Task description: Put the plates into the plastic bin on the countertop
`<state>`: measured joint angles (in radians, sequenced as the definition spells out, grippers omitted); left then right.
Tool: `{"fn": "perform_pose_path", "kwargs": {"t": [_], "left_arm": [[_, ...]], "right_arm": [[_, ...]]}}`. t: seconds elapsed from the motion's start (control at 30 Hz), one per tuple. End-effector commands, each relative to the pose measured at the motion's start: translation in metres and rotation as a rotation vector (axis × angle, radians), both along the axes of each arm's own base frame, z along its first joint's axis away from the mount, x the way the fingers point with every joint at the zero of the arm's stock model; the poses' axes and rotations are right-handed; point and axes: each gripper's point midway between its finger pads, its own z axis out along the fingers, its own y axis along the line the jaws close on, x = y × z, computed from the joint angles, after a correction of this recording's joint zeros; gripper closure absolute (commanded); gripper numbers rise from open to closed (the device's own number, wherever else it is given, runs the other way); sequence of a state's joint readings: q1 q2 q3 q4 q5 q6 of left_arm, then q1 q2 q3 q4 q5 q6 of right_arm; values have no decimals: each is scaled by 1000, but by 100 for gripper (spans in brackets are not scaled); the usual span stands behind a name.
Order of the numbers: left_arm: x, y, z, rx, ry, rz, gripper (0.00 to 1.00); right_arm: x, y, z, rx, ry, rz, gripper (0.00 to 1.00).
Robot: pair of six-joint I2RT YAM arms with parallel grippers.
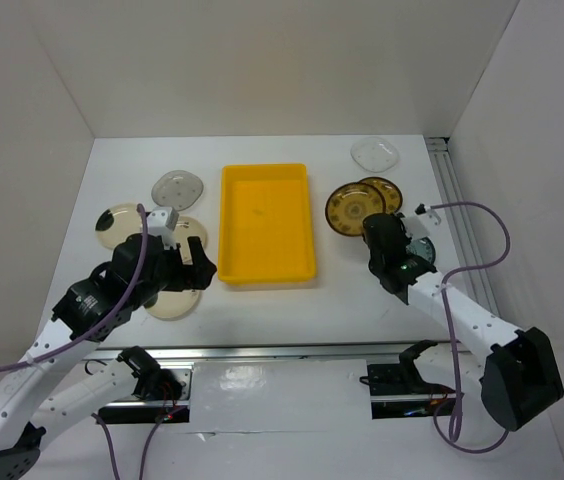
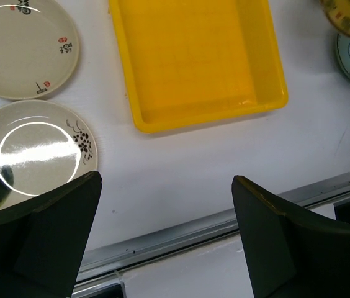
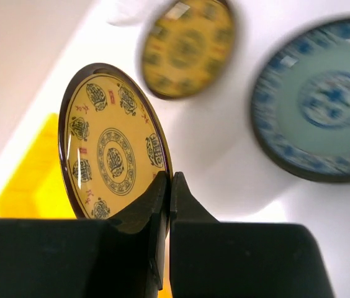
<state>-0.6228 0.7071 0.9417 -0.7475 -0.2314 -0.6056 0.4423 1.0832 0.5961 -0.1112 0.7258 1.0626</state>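
The yellow plastic bin [image 1: 267, 222] sits mid-countertop with nothing in it; it also shows in the left wrist view [image 2: 193, 62]. My right gripper [image 1: 376, 230] is shut on the rim of a gold plate with dark brown pattern [image 3: 110, 146], which is tilted up on edge right of the bin. A second brown-gold plate [image 1: 382, 190] lies flat behind it. My left gripper [image 1: 200, 262] is open and empty above the white countertop [image 2: 181, 167], by the bin's near left corner. Two cream plates [image 2: 23, 49] [image 2: 35, 152] lie beside it.
A grey speckled plate [image 1: 179, 187] and a cream plate with a dark patch [image 1: 117, 222] lie at the left. A clear plate [image 1: 375, 153] is at the back right. A blue-patterned plate [image 3: 324, 105] lies by my right arm. A metal rail [image 1: 262, 350] edges the front.
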Motion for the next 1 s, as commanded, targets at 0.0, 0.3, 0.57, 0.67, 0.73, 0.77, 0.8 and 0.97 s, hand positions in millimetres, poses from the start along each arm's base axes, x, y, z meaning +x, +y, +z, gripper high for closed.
{"fn": "perform_pose_path", "kwargs": {"t": [0.0, 0.3, 0.57, 0.67, 0.73, 0.77, 0.8, 0.97], "left_arm": [[5, 4, -2, 7, -6, 35, 0], [10, 15, 1, 9, -9, 93, 0], [12, 20, -2, 21, 2, 124, 0], [14, 23, -2, 18, 1, 146, 0], [14, 23, -2, 18, 1, 146, 0], [14, 23, -2, 18, 1, 146, 0], [14, 23, -2, 18, 1, 146, 0], [15, 23, -4, 23, 9, 146, 0]], "right_arm": [[16, 7, 59, -72, -137, 5, 100], [106, 166, 88, -134, -137, 685, 100], [145, 209, -4, -163, 132, 763, 100], [139, 216, -34, -154, 193, 790, 100], [135, 222, -45, -153, 213, 809, 100], [131, 226, -54, -157, 226, 820, 100], [131, 226, -54, -157, 226, 820, 100], [134, 230, -62, -152, 230, 828, 100]]}}
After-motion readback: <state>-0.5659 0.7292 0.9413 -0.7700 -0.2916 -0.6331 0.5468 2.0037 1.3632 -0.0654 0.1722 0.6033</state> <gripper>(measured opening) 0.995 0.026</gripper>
